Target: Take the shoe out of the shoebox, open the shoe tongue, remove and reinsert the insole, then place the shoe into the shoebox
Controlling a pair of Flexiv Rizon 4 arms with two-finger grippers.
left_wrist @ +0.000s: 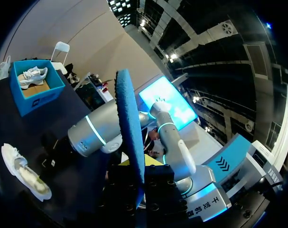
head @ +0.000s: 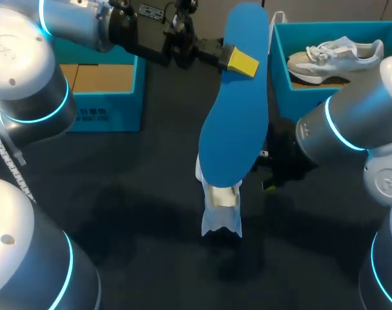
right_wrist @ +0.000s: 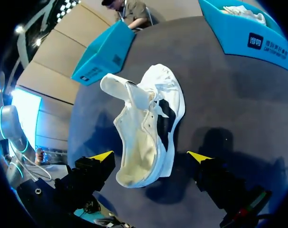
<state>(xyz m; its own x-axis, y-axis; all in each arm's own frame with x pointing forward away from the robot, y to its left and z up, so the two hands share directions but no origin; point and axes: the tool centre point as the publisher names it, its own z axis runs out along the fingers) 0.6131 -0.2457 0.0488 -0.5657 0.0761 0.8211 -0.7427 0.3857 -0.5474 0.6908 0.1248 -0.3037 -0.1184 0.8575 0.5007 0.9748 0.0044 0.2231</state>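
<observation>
- Right under my right claw (right_wrist: 150,156), the white shoe (right_wrist: 155,114) lies on the dark tabletop (right_wrist: 238,95). Its opening faces up and the tongue (right_wrist: 119,89) is flipped out, away from the opening.
- That claw is spread wide, one yellow tip on either side of the shoe. It hovers over the shoe and isn't gripping it, as far as I can see.
- A bit further out and up in the air, my left claw (head: 239,61) is pinching the blue insole (head: 234,123) near one end. The insole hangs over the shoe, clear of the tabletop.
- Far right corner: the blue shoebox (head: 305,97), open, with a second white sneaker (head: 338,57) sitting in it.
- Far left: another blue box (head: 108,106), also open, brown inside.
</observation>
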